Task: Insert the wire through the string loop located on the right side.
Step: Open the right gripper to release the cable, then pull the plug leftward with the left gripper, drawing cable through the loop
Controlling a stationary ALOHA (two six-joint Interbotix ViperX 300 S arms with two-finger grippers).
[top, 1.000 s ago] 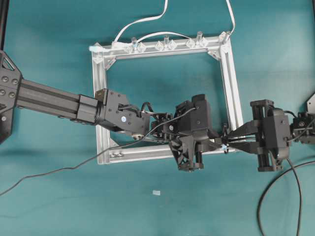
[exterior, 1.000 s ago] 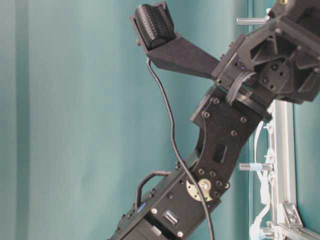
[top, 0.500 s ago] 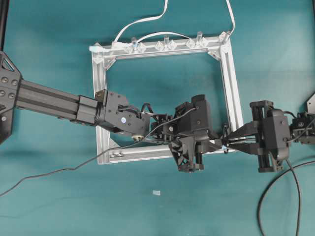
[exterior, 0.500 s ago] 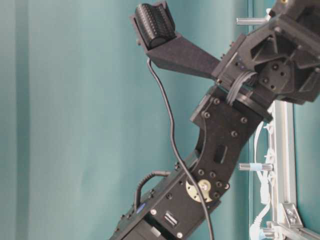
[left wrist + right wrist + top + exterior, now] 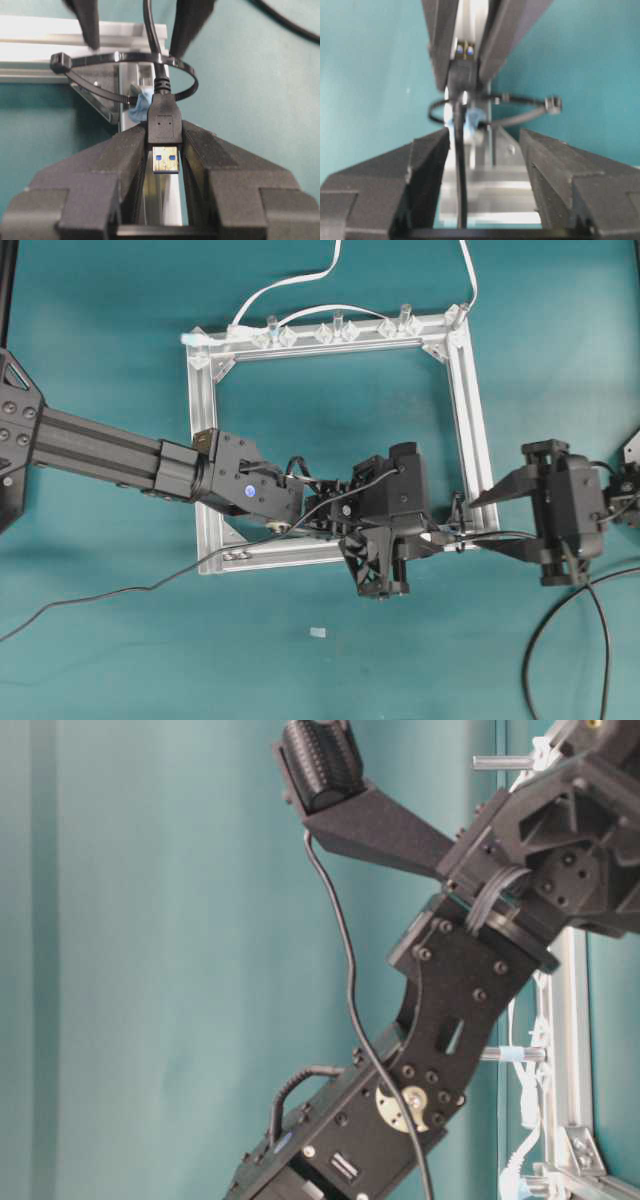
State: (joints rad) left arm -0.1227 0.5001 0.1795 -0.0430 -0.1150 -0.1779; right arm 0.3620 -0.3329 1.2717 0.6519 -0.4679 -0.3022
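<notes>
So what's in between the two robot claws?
The string loop, with the wire running through it. The left gripper clamps the plug; the right gripper stands open beyond the loop. The left wrist view shows it best.

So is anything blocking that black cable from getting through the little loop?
Nothing visible blocks it. In the left wrist view the wire already runs through the string loop, its plug pinched by the left fingers. The right fingers stand apart on either side of the cable beyond the loop.
</notes>
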